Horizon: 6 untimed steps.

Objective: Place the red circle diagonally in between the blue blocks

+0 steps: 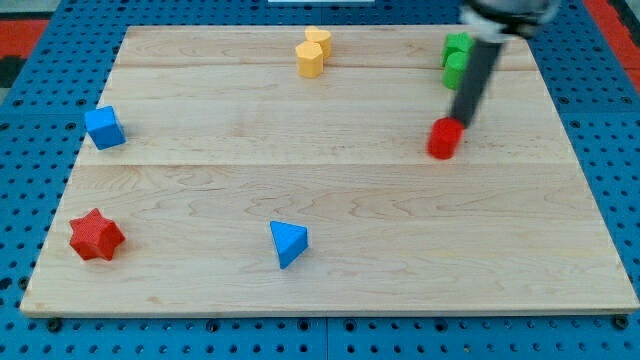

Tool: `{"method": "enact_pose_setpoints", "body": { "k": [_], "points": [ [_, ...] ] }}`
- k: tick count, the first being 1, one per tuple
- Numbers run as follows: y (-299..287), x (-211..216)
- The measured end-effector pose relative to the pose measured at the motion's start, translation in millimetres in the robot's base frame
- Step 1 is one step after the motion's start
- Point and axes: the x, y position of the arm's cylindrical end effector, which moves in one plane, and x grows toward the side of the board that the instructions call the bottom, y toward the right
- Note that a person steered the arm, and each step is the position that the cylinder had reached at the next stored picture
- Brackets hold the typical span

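The red circle (444,138) sits on the wooden board (330,200) at the view's right, in the upper half. My tip (463,124) stands just above and to the right of it, touching or nearly touching it. A blue cube (104,128) lies near the board's left edge. A blue triangle (288,243) lies below the board's middle, toward the view's bottom. The two blue blocks are far to the left of the red circle.
A red star (96,236) lies at the lower left. Two yellow blocks (312,52) sit together at the top middle. Two green blocks (457,58) sit at the top right, just left of the rod. A blue pegboard surrounds the board.
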Motion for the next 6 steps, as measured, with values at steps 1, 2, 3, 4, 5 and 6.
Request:
{"method": "enact_pose_setpoints", "body": {
  "k": [1,2,3,4,5,6],
  "points": [
    [-75,44],
    [-42,38],
    [5,62],
    [-64,90],
    [-167,90],
    [-231,82]
  ]
}}
